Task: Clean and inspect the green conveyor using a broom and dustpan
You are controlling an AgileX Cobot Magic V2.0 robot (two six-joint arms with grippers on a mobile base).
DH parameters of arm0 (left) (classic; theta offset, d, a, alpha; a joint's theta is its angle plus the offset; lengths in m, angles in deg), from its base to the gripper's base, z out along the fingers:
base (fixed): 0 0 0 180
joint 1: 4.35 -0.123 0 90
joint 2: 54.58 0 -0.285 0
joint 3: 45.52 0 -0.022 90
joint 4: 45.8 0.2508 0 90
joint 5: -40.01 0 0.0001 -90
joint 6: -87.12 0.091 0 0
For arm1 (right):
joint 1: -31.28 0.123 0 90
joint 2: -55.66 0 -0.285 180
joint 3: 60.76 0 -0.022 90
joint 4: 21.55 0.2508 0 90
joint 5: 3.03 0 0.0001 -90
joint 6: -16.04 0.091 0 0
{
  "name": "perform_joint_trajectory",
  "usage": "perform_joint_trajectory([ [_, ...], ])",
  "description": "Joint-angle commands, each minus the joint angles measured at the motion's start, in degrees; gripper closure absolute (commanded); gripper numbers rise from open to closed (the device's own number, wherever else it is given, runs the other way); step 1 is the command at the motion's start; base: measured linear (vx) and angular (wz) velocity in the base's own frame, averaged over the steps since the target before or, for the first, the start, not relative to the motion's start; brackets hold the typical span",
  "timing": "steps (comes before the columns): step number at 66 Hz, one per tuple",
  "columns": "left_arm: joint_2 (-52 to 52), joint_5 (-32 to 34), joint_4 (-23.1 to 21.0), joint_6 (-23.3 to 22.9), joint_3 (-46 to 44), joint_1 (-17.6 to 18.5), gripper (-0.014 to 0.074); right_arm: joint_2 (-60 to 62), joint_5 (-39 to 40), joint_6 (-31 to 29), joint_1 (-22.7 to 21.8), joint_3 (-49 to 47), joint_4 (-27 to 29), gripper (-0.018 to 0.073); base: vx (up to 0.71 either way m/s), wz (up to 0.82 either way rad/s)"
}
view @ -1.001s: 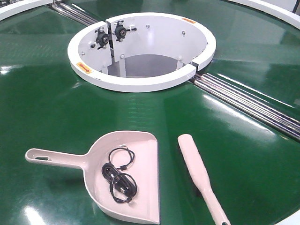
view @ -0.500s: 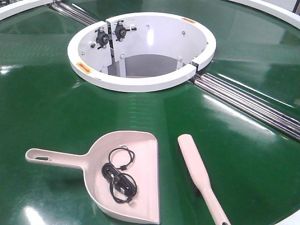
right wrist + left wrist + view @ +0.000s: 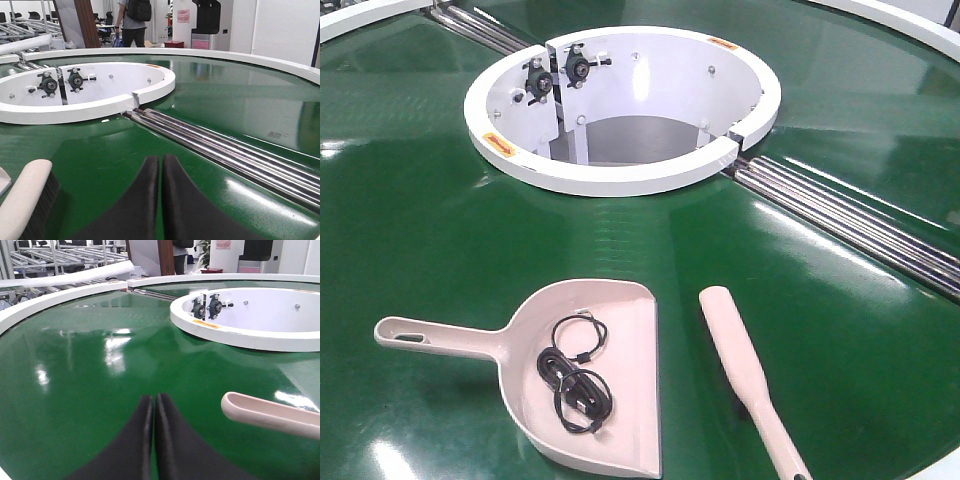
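Observation:
The green conveyor [image 3: 440, 230] fills the front view, with its white ring hub [image 3: 620, 175] at the back and silver rollers [image 3: 850, 225] to the right. The beige dustpan [image 3: 590, 375] lies near the front, handle pointing left, with a coiled black cable [image 3: 575, 375] inside it. Just right of it lies the beige broom [image 3: 745, 370], bristles down. My left gripper [image 3: 153, 399] is shut and holds nothing; the dustpan handle tip [image 3: 265, 412] is to its right. My right gripper [image 3: 161, 160] is also shut on nothing, with the broom head [image 3: 25, 200] at its left.
The hub holds black bearing blocks [image 3: 555, 75] on its inner wall and an open hole in its middle. A white outer rim [image 3: 60, 295] bounds the belt. Roller racks and a standing person [image 3: 129, 20] are in the far background.

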Motion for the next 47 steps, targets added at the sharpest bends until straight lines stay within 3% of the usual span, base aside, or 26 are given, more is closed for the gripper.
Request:
perform_joint_trajectory([
  [1,-0.8,4.5,-0.1,-0.5,1.3,-0.1,0.0619,0.5,4.1,0.0,-0.3,0.8,-0.6,0.0565,0.0,0.0],
  [47,-0.8,4.5,-0.1,-0.5,1.3,-0.1,0.0619,0.5,4.1,0.0,-0.3,0.8,-0.6,0.0565,0.0,0.0],
])
